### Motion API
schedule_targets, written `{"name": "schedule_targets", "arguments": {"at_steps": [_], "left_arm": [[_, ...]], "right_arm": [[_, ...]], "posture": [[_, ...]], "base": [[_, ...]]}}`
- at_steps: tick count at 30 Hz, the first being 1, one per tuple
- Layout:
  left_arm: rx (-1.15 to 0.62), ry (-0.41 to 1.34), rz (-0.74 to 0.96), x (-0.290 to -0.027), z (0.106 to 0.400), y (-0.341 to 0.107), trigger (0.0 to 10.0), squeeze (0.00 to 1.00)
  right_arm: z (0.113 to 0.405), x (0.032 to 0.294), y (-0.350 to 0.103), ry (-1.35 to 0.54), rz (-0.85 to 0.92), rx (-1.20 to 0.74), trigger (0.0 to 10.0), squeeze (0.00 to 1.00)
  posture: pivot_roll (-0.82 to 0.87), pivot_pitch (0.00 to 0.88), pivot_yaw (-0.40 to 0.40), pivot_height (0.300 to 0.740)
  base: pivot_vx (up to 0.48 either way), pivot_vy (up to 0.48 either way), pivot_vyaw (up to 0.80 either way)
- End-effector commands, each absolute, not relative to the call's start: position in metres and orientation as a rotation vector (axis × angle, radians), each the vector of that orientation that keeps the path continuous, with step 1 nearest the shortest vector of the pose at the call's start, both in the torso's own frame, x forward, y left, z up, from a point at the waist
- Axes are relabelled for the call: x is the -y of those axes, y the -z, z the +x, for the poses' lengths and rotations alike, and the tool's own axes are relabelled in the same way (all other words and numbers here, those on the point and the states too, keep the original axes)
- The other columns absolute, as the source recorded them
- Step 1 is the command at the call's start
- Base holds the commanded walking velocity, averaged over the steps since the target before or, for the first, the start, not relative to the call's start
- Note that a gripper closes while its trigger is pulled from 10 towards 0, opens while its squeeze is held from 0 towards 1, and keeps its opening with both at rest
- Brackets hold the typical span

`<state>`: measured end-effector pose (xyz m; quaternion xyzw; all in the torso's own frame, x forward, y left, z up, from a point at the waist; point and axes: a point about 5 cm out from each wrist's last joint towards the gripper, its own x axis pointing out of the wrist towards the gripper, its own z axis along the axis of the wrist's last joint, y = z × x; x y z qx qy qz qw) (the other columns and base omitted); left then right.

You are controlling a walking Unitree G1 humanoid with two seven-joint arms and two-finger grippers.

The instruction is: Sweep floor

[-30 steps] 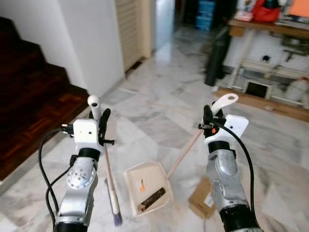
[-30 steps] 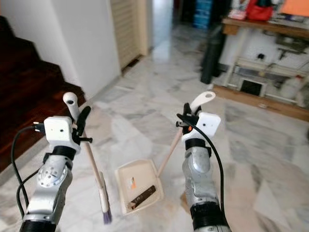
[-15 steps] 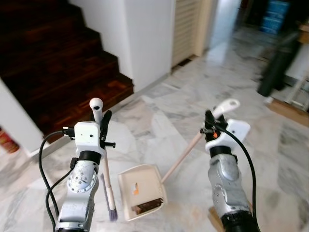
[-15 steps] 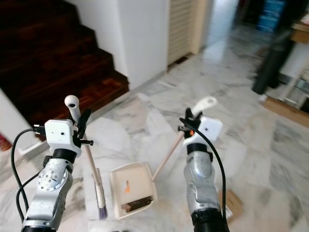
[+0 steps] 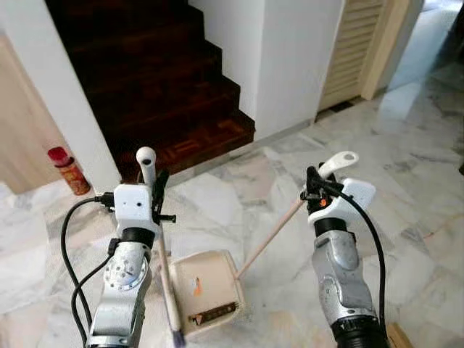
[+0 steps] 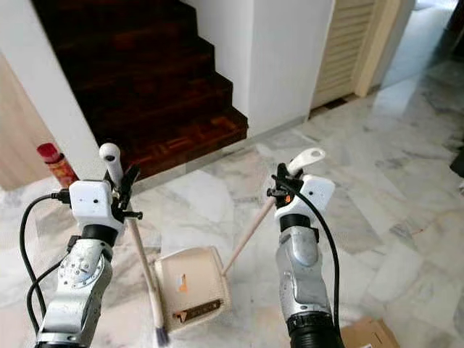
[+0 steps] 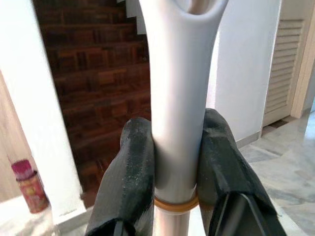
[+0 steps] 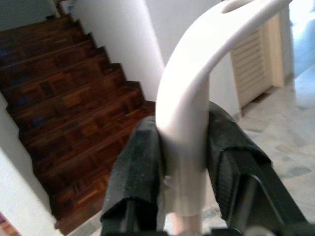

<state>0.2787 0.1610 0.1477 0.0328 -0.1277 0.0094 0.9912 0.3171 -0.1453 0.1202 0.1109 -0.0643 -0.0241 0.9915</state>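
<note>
**Broom and dustpan in hand by the stairs**

The left gripper (image 5: 155, 190) is clamped on the pale plastic handle of the broom (image 5: 165, 279), just below its rounded top; the stick runs down to dark bristles touching the marble floor (image 5: 239, 196). The right gripper (image 5: 314, 190) is closed around the curved white grip of the dustpan (image 5: 205, 292), whose thin wooden shaft slants down to the cream pan resting on the floor beside the bristles. A dark strip and a small orange scrap lie in the pan. Both tools look light and stiff; the smooth handles might twist in the fingers. A dark wooden staircase (image 5: 152, 80) rises ahead, a red canister (image 5: 67, 170) near its foot.
</note>
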Motion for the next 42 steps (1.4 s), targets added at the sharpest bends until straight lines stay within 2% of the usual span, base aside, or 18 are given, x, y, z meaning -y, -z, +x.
{"name": "schedule_targets", "arguments": {"at_steps": [1,19,32,42], "left_arm": [[0.297,-0.027,0.078,-0.162,0.277,-0.158,10.0,0.0],[0.306,0.002,0.074,-0.157,0.278,-0.163,10.0,0.0],[0.307,-0.002,0.079,-0.157,0.279,-0.166,10.0,0.0],[0.306,-0.01,0.085,-0.16,0.28,-0.167,10.0,0.0]], "right_arm": [[0.32,0.145,-0.134,0.051,0.263,0.179,10.0,0.0],[0.321,0.141,-0.137,0.013,0.255,0.185,10.0,0.0],[0.32,0.136,-0.136,-0.001,0.273,0.181,10.0,0.0],[0.321,0.133,-0.137,0.0,0.283,0.177,10.0,0.0]], "posture": [[-0.07,0.01,-0.003,0.74],[-0.06,0.0,-0.001,0.74],[-0.05,0.006,0.004,0.74],[-0.04,0.019,0.008,0.74]], "base": [[0.0,0.442,0.0],[0.0,0.45,0.0],[0.0,0.443,0.76],[0.0,0.432,0.0]]}}
